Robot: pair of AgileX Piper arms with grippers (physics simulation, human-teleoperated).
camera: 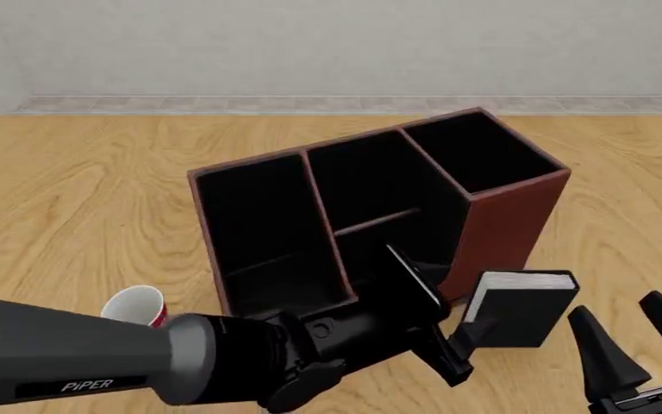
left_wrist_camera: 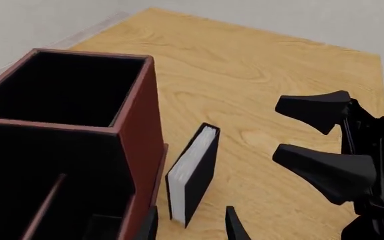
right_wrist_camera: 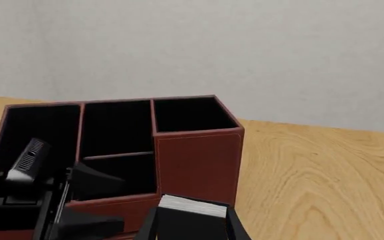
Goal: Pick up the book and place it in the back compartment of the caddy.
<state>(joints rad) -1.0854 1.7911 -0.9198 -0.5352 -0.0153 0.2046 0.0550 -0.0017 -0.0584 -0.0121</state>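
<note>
The front view looks forward and down from behind the arms, taking in the caddy, the table and the far wall. The left wrist view sits close beside the caddy, facing along the tabletop. The right wrist view looks low, perhaps nearly level, toward the caddy. All three share the caddy and the book.

1. The book stands upright on the bench, just beside the caddy.
2. The left pincer reaches toward it.
3. A red mug lies near the left arm.
</note>
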